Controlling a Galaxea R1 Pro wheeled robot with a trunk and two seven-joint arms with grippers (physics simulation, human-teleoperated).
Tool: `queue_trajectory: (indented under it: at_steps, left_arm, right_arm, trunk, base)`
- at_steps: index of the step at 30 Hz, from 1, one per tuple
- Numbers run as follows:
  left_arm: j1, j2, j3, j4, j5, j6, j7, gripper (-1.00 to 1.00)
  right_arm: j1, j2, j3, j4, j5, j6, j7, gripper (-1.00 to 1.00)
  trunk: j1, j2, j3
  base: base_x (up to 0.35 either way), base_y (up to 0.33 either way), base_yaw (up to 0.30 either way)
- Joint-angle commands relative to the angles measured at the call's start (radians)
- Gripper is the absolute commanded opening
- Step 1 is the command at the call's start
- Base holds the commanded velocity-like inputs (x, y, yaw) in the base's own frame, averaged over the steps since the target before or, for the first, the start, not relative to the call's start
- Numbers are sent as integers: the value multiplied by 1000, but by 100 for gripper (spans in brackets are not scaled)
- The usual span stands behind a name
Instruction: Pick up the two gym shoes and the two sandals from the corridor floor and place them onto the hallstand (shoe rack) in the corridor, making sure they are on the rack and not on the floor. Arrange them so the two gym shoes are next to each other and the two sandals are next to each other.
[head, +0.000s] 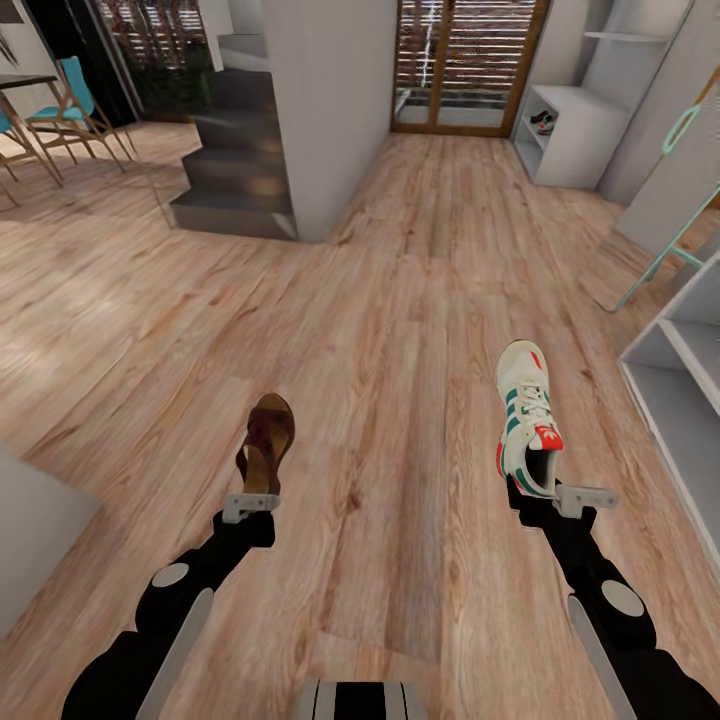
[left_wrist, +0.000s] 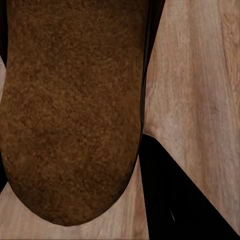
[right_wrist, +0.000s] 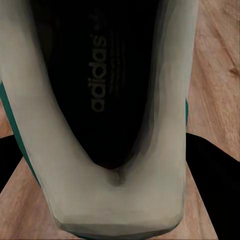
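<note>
Brown sandal (head: 267, 440) and green-striped gym shoe (head: 527, 417) held above plank floor (head: 380, 330).

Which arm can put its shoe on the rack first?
Probably the right. Its gripper holds the gym shoe beside the white rack; the left gripper with the sandal is farther off.

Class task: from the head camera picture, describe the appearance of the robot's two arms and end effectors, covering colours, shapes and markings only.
Both arms are glossy black with pale grey panels along the forearms and round grey discs at the joints. The left end effector and the right end effector each carry a light grey bracket-like block on a black wrist. No cables or markings are visible.
</note>
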Motion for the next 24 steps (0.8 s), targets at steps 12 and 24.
queue_trajectory:
  at_steps: [12, 24]
  left_arm:
    - [0, 1, 2, -1, 2, 5, -1, -100]
    - [0, 0, 2, -1, 2, 5, -2, -100]
  right_arm:
    - [-1, 0, 3, -2, -5, 3, -5, -100]
    - [-1, 0, 2, -2, -4, 3, -4, -100]
  trunk:
    - [0, 0, -1]
    - [0, 0, -1]
  base:
    - [327, 0, -245]
    - [330, 0, -18]
